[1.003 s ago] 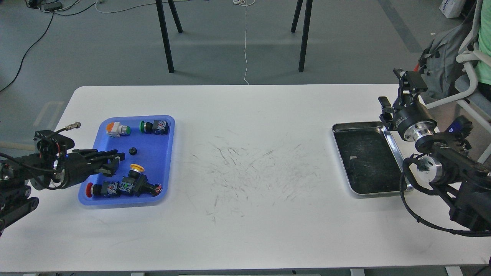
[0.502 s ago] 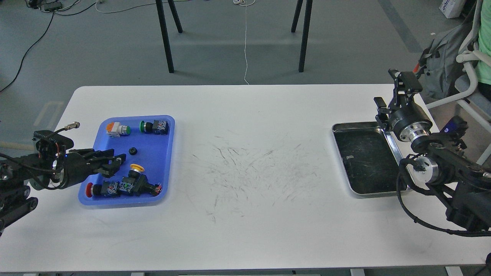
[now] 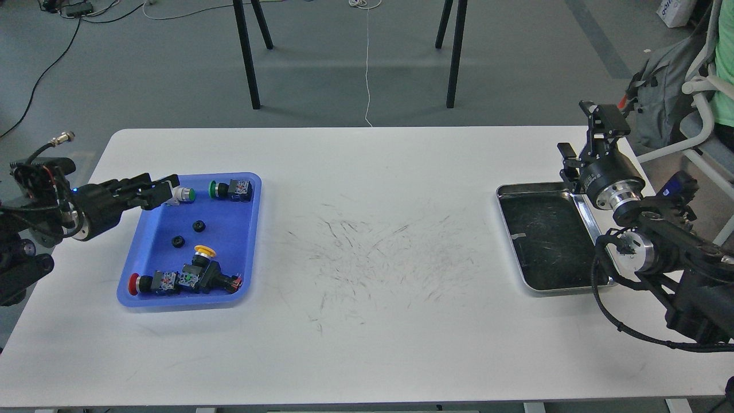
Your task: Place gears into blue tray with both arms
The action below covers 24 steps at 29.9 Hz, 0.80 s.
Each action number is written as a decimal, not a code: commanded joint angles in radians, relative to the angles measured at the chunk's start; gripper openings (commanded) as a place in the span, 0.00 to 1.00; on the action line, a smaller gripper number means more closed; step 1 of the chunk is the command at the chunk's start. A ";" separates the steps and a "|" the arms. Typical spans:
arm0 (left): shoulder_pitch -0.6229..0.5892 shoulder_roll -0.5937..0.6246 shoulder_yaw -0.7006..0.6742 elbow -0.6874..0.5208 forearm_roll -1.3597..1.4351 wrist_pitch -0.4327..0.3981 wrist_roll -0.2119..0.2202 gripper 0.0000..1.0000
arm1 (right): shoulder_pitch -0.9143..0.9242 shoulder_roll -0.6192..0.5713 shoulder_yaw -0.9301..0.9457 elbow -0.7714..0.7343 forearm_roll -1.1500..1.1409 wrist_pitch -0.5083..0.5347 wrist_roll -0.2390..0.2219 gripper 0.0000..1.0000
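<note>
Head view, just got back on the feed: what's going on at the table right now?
Two small black gears lie loose in the blue tray among the coloured push-button switches. The left gripper is over the tray's far left corner, holding nothing that I can see. The right gripper is raised at the far corner of the steel tray, also empty-handed. Both gears look placed.

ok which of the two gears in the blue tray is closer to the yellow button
The lower-left gear, lying just left of the yellow-capped switch. The other gear sits farther up in the blue tray, toward the green-capped switches.
</note>
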 commanded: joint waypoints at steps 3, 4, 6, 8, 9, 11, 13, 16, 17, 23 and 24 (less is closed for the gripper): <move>-0.072 -0.003 -0.003 0.002 -0.231 -0.101 0.000 0.80 | 0.002 -0.004 0.000 0.007 0.000 -0.008 -0.002 0.96; -0.081 -0.004 -0.003 0.002 -0.280 -0.117 0.000 0.81 | 0.002 -0.007 0.000 0.012 0.000 -0.008 -0.002 0.96; -0.112 -0.008 -0.003 0.002 -0.368 -0.154 0.000 0.83 | 0.002 -0.013 0.000 0.019 0.000 -0.008 -0.002 0.96; -0.141 -0.017 -0.005 -0.004 -0.434 -0.182 0.000 0.83 | 0.002 -0.014 0.000 0.021 0.000 -0.010 -0.002 0.96; -0.152 -0.026 -0.005 -0.006 -0.463 -0.190 0.000 0.84 | 0.002 -0.016 0.000 0.022 0.000 -0.010 -0.002 0.96; -0.159 -0.047 -0.003 -0.001 -0.515 -0.199 0.000 0.84 | 0.002 -0.019 0.000 0.029 0.000 -0.010 -0.002 0.96; -0.176 -0.058 -0.012 -0.001 -0.569 -0.228 0.000 0.84 | 0.002 -0.027 0.000 0.039 0.000 -0.010 -0.002 0.96; -0.198 -0.070 -0.066 0.003 -0.670 -0.308 0.000 0.85 | 0.003 -0.037 0.000 0.058 0.000 -0.011 -0.002 0.96; -0.198 -0.078 -0.086 0.005 -0.694 -0.329 0.000 0.85 | 0.003 -0.039 0.000 0.059 0.000 -0.011 -0.002 0.96; -0.199 -0.150 -0.230 0.003 -0.781 -0.426 0.000 0.86 | 0.003 -0.059 0.000 0.082 0.000 -0.013 -0.002 0.97; -0.198 -0.165 -0.253 0.002 -0.794 -0.431 0.000 0.86 | 0.002 -0.062 0.000 0.093 0.002 -0.013 -0.003 0.97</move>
